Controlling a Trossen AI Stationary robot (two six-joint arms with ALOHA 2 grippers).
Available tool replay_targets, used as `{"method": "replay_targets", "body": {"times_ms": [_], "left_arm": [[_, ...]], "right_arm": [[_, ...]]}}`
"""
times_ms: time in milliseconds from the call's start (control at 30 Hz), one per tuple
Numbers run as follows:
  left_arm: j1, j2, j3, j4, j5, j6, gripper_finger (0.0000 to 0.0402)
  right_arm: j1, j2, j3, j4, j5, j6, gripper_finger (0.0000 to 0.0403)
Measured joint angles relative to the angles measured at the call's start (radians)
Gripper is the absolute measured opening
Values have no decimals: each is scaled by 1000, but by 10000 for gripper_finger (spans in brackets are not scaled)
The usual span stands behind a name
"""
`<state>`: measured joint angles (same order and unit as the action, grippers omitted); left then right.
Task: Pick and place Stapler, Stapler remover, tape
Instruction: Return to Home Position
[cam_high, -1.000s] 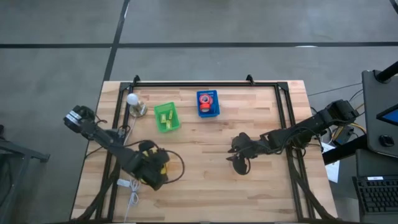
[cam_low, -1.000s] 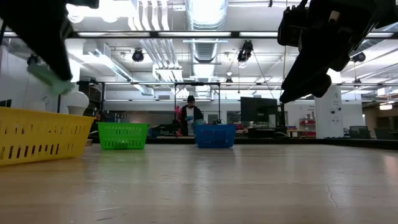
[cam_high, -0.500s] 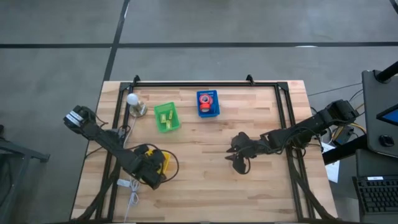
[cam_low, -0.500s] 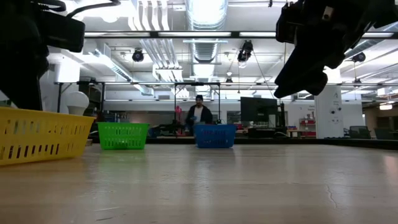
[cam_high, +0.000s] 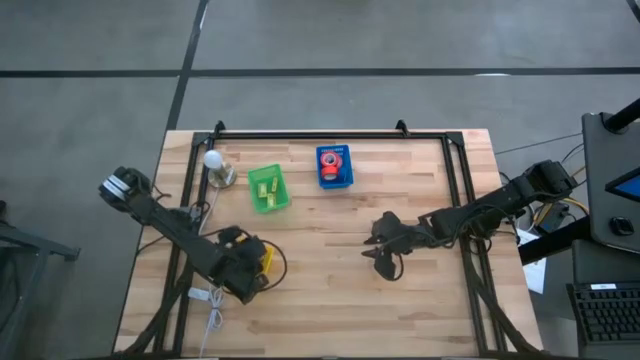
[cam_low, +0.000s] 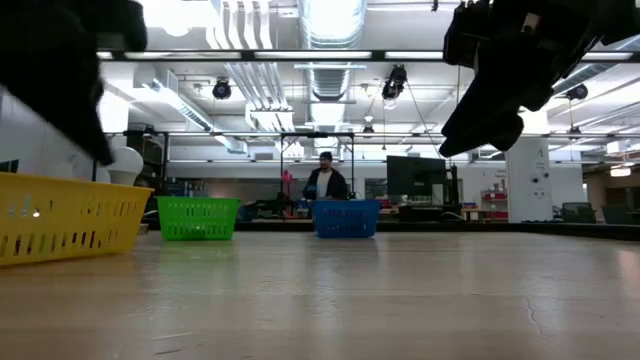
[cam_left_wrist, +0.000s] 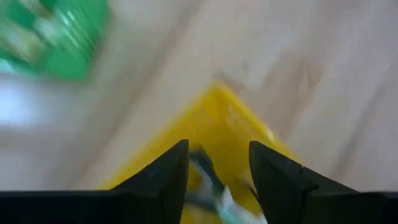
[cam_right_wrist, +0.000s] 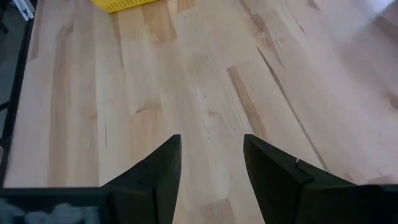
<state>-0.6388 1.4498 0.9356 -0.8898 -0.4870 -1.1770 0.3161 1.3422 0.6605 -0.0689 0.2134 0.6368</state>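
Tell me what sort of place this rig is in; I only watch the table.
Probably a big open lab or workshop: bare ceiling ducts and strip lights overhead, a dark monitor in the room behind the wooden table, and a person standing back there.

A wooden table (cam_high: 330, 300) was surrounded by grey concrete floor (cam_high: 400, 40) crossed by dark seams. Beyond its far edge, ceiling ducts (cam_low: 330, 85) and strip lights (cam_low: 250, 55) were seen, with a person (cam_low: 325, 182) standing near a dark monitor (cam_low: 415, 172).
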Motion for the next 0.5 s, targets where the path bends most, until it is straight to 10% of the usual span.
{"method": "replay_targets", "body": {"times_ms": [233, 367, 500], "left_arm": [[29, -15, -8, 290, -372, 230, 140], [81, 8, -88, 853, -330, 665, 74], [155, 51, -229, 1500, -81, 1022, 10]], "right_arm": [[-1, 2, -15, 67, 155, -86, 126], [0, 4, -56, 212, 149, -149, 63], [6, 4, -135, 493, 134, -321, 16]]}}
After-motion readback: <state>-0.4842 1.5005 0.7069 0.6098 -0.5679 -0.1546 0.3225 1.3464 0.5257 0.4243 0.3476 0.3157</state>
